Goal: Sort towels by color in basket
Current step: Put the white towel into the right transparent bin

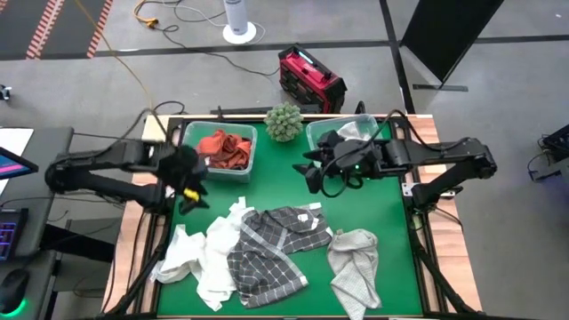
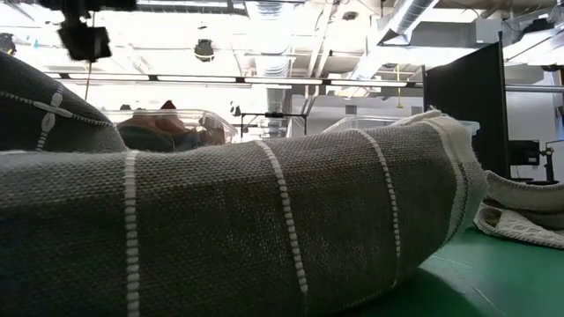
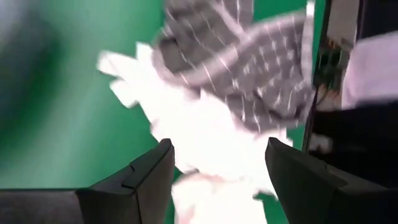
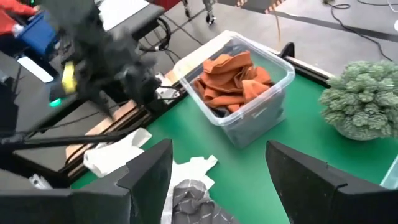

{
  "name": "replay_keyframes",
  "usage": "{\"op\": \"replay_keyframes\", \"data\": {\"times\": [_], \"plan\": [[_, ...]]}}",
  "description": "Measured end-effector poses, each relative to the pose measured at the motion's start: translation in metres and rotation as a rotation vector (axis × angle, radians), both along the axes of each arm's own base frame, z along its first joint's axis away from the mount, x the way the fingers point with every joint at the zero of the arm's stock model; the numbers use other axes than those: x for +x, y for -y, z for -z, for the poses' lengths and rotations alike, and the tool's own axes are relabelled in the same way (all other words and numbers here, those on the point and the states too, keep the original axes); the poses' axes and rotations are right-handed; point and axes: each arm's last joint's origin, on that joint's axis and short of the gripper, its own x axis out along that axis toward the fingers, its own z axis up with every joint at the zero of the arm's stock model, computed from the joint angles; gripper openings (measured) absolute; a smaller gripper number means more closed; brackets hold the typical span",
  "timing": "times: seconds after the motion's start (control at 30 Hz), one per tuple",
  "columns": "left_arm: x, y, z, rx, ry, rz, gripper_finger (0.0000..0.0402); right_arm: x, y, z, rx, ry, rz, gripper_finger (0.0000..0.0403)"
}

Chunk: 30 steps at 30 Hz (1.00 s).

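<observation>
Maybe halfway, I'd guess. Dark plaid towel (image 1: 277,247), white towels (image 1: 206,255) and a light grey towel (image 1: 354,267) lie heaped on the near mat; rust-orange towels (image 1: 226,149) fill the far-left bin (image 1: 247,153). Left gripper (image 1: 190,201) and right gripper (image 1: 313,176) hover spread, empty.

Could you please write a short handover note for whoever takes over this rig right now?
Left gripper: open, empty, above the table's left side, near the white towels.
Right gripper: open, empty, mid-table beside the right bin.
Done: rust-orange towels in the left bin; some pale cloth shows in the right bin.
Left: white towels, dark grey plaid towel and light grey towel lie on the green mat.
</observation>
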Motion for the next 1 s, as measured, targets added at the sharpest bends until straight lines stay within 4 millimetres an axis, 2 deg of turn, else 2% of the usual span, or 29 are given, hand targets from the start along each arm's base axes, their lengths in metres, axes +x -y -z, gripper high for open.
{"op": "replay_keyframes", "data": {"times": [0.23,0.57,0.67,0.9,1.0], "plan": [[0.013,0.039,0.056,0.057,-0.074,0.033,0.0242,0.012,-0.007,0.01,0.014,-0.016,-0.009,0.0285],[0.032,0.085,0.097,0.331,-0.173,0.188,0.0242,0.014,-0.019,0.009,0.045,0.025,-0.033,0.0285],[0.041,0.098,0.115,0.384,-0.175,0.238,0.0242,0.014,-0.021,0.007,0.049,0.043,-0.039,0.0285],[0.057,0.115,0.157,0.387,-0.219,0.259,0.0238,0.014,-0.025,0.006,0.052,0.055,-0.05,0.0285],[0.062,0.118,0.165,0.399,-0.222,0.28,0.0207,0.015,-0.025,0.005,0.054,0.063,-0.05,0.0285]]}}
